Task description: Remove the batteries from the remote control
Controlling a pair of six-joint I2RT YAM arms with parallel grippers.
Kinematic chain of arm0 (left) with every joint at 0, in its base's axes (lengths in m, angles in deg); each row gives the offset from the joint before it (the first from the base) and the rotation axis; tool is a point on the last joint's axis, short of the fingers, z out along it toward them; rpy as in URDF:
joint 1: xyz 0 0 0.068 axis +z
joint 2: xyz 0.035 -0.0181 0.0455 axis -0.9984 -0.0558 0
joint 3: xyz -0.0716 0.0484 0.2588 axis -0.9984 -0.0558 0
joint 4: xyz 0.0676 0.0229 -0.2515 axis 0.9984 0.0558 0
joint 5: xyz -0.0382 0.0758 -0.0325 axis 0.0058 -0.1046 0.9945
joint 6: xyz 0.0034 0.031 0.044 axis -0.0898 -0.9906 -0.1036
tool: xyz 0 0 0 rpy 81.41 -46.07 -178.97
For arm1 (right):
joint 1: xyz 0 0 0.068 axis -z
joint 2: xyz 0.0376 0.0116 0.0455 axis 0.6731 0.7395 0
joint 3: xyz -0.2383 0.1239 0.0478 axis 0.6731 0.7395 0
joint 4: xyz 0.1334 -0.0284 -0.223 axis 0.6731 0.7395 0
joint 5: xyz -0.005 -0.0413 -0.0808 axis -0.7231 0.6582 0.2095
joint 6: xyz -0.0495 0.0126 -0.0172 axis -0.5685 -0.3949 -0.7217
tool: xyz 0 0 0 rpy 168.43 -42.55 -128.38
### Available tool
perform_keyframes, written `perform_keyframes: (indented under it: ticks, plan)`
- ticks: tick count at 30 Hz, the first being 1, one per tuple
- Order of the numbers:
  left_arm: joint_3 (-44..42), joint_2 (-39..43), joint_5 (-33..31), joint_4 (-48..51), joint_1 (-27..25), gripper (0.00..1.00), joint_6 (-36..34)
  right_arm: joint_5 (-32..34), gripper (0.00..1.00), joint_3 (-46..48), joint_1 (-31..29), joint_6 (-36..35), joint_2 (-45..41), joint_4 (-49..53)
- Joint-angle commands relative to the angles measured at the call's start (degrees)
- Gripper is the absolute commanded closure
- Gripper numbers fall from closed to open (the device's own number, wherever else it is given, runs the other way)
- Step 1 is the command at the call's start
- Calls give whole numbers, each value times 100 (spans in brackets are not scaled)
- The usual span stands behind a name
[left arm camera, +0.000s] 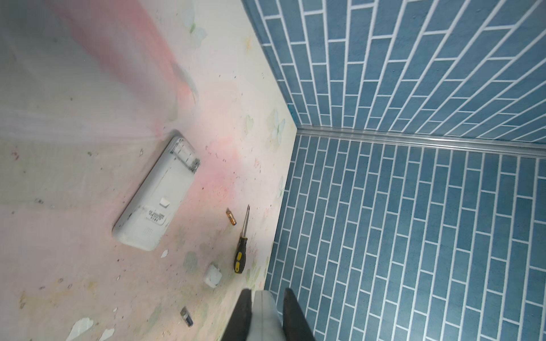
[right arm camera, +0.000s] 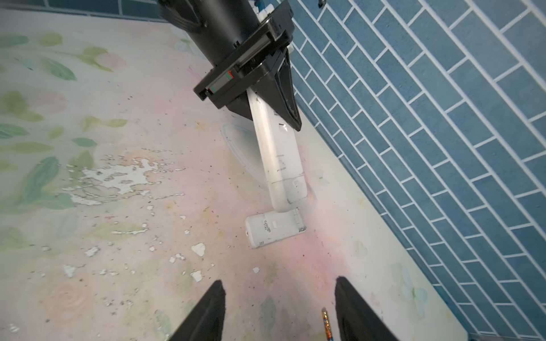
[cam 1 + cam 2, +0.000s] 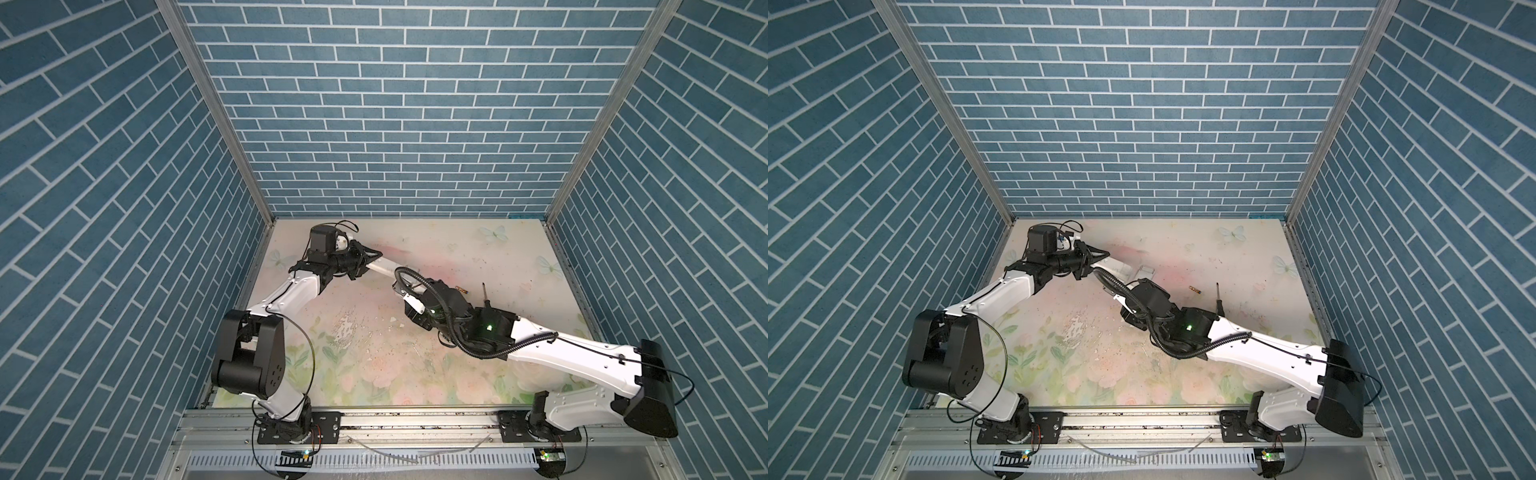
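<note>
My left gripper point(image 1: 267, 292) is shut on one end of a long white remote control point(image 2: 277, 147) and holds it tilted above the table, near the back left in both top views point(image 3: 384, 266). Any batteries inside it are hidden. A second white remote point(image 1: 156, 203) lies flat on the table beneath its free end, with an open compartment at one end. A copper-brown battery point(image 3: 1195, 290) lies loose on the table, beside the tip of my right gripper point(image 2: 279, 280), which hangs open and empty above the table. A black battery point(image 1: 186, 316) lies apart.
A black-and-yellow screwdriver point(image 3: 485, 297) lies just right of the copper-brown battery. A small white cover plate point(image 1: 212, 275) rests near its handle. The floral table cover has flaked white patches point(image 2: 118, 177). Blue brick walls point(image 3: 395, 124) enclose the table on three sides.
</note>
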State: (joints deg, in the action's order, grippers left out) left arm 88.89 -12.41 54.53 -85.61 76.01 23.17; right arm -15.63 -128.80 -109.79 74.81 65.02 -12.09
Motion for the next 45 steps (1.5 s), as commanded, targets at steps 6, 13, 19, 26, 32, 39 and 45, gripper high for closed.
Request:
perform_keyframes:
  ticks: [6, 13, 19, 26, 32, 39, 45]
  plan:
    - [-1340, -158, -373, -4162, -2, 100, 1124, -1610, 43, -387, 845, 2569, -73, 537]
    - [-1793, -671, -688, -6290, -175, 100, 1935, -2643, 46, -270, 1744, 4062, -221, 4]
    - [-1919, -551, -718, -6471, -383, 100, 1757, -3407, 48, -118, 2361, 4774, -163, -431]
    - [-2098, -49, -795, -6096, -538, 100, 1348, -3960, 51, -197, 2755, 5139, 109, -974]
    - [-2128, 116, -888, -6078, -587, 100, 1329, -4271, 53, -475, 2857, 5310, 512, -1134]
    - [-2130, 59, -902, -6293, -600, 100, 1495, -4492, 54, -683, 2868, 5450, 888, -1372]
    - [-2173, -42, -910, -6512, -600, 100, 1618, -4619, 54, -835, 2868, 5524, 1081, -1430]
